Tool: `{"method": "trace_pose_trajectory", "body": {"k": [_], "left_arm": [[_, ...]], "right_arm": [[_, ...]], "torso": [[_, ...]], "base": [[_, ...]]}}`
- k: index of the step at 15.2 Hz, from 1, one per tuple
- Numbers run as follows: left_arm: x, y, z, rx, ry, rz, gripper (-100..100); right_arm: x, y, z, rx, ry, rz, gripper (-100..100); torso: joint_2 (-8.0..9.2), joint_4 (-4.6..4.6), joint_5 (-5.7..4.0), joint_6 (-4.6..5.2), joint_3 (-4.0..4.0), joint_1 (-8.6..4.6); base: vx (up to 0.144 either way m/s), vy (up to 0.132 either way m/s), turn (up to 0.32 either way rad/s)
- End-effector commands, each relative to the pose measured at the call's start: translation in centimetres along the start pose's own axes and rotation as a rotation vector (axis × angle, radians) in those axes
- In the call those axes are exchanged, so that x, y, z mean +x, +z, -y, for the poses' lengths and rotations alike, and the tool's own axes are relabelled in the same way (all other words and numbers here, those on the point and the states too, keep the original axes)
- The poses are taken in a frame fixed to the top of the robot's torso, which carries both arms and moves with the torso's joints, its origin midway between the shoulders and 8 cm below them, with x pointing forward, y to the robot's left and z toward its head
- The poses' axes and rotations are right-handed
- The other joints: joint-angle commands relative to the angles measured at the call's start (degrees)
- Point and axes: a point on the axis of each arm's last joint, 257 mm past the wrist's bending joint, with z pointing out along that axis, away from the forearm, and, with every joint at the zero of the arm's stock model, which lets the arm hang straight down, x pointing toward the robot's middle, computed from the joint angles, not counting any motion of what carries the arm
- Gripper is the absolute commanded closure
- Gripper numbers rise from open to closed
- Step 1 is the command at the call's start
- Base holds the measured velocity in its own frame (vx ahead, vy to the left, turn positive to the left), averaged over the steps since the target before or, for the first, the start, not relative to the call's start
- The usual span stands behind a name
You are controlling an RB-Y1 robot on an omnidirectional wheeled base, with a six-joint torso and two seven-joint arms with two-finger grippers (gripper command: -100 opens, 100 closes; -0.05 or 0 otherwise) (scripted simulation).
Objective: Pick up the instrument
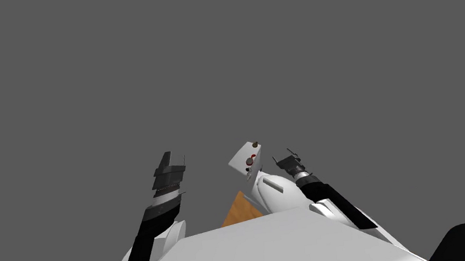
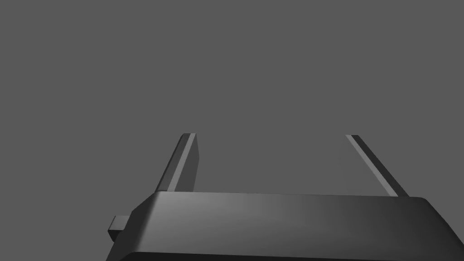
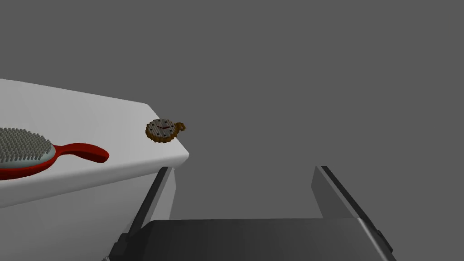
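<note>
grey background; brown pocket watch (image 3: pixel 164 130) on white worktop (image 3: pixel 90 113), ten o'clock off right jaws; those and left jaws gape empty.

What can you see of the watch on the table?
The watch is a small, round pocket watch with a brown, blocky case. Its grey face has dark marks and a red hand, and there is a small loop on one side. It lies flat and face up at the very corner of the white table, and the loop seems to jut past the edge. Only the table touches it. The brush lies apart, and the open right gripper is short of the watch.
</note>
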Motion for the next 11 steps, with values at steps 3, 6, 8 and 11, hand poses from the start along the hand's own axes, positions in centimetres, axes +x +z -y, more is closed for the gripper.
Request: {"method": "trace_pose_trajectory", "body": {"k": [3, 6, 8, 11], "left_arm": [[0.0, 0.0, 0.0, 0.000, 0.000, 0.000, 0], [0.0, 0.0, 0.0, 0.000, 0.000, 0.000, 0], [0.0, 0.0, 0.0, 0.000, 0.000, 0.000, 0], [0.0, 0.0, 0.0, 0.000, 0.000, 0.000, 0]], "right_arm": [[-1.6, -0.3, 0.6, 0.027, 0.103, 0.055, -100], [-2.9, -0.6, 1.0, 0.048, 0.167, 0.104, -100], [-4.0, -1.0, 1.3, 0.062, 0.218, 0.146, -100], [-4.2, -1.0, 1.4, 0.063, 0.265, 0.155, -100]], "torso": [[-0.01, 0.00, 0.00, -0.03, 0.00, -0.02], [0.00, 0.00, 0.00, -0.03, 0.00, 0.02], [-0.01, 0.00, 0.00, 0.00, -0.01, 0.00], [-0.02, -0.01, 0.00, 0.01, -0.01, -0.01]], "base": [[0.002, -0.013, 0.164], [0.002, -0.006, 0.148], [0.005, -0.008, 0.162], [0.005, -0.011, 0.087]]}}
